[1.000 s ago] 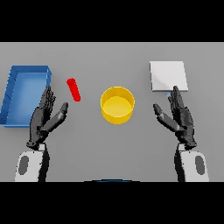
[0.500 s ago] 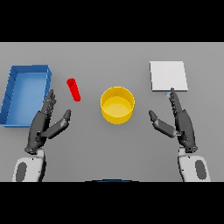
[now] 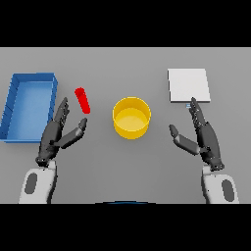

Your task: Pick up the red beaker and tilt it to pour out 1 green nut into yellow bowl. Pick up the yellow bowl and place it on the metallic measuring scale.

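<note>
Beaker (image 3: 83,100), red and slim, lies on the table (image 3: 147,166) just beyond the left hand (image 3: 55,135), whose fingers are spread and empty. It looks light, rigid and smooth; a wrap around its middle should suit. Right hand (image 3: 205,137) hovers open near the scale (image 3: 188,85).

Open left hand (image 3: 55,135) and right hand (image 3: 203,137) flank a yellow bowl (image 3: 131,117), with a red beaker (image 3: 83,100), blue tray (image 3: 14,111) and scale (image 3: 188,85) beyond.

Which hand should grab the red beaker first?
Left. The left hand is open just below the red beaker; the right hand sits to the right of the yellow bowl.
</note>
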Available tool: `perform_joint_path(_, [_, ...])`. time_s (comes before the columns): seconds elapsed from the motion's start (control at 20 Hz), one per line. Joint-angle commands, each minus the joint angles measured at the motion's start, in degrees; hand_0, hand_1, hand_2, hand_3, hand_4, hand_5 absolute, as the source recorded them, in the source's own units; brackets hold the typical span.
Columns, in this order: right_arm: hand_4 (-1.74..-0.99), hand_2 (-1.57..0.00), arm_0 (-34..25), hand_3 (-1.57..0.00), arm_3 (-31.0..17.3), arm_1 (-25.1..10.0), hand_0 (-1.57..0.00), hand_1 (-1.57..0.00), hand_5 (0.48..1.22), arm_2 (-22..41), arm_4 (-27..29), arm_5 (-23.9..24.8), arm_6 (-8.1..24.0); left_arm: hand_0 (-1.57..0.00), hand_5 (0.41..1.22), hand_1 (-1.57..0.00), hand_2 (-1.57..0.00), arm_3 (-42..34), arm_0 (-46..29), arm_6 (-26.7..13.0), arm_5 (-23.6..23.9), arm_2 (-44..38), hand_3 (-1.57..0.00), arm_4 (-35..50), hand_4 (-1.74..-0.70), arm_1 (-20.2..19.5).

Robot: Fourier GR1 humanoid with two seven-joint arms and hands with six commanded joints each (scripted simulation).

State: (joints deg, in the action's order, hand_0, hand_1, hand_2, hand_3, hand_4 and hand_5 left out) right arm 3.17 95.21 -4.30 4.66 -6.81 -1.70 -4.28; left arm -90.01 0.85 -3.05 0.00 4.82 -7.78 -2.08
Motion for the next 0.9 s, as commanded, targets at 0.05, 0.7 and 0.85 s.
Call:
perform_joint_path(0.05, [-1.295,0.00,-0.3,0.00,-0.4,-0.1,0.00,0.00,0.623,-0.1,0.2,-0.3,0.5,0.00,0.664,0.00,0.00,3.4,2.9,0.7,0.4,-0.5,0.00,-0.5,-1.21,0.1])
perform_joint_path(0.7, [-1.303,0.00,-0.9,0.00,-0.9,0.2,0.00,0.00,0.637,-0.2,-1.2,1.2,1.4,0.00,0.639,0.00,0.00,28.9,22.7,6.9,4.8,-6.1,0.00,-2.9,-1.22,0.1])
perform_joint_path(0.85, [-1.300,0.00,-0.6,0.00,-1.0,-0.4,0.00,0.00,0.642,-0.4,-1.1,0.7,1.0,0.00,0.668,0.00,0.00,33.1,25.3,9.7,4.8,-7.2,0.00,-2.4,-1.26,0.1])
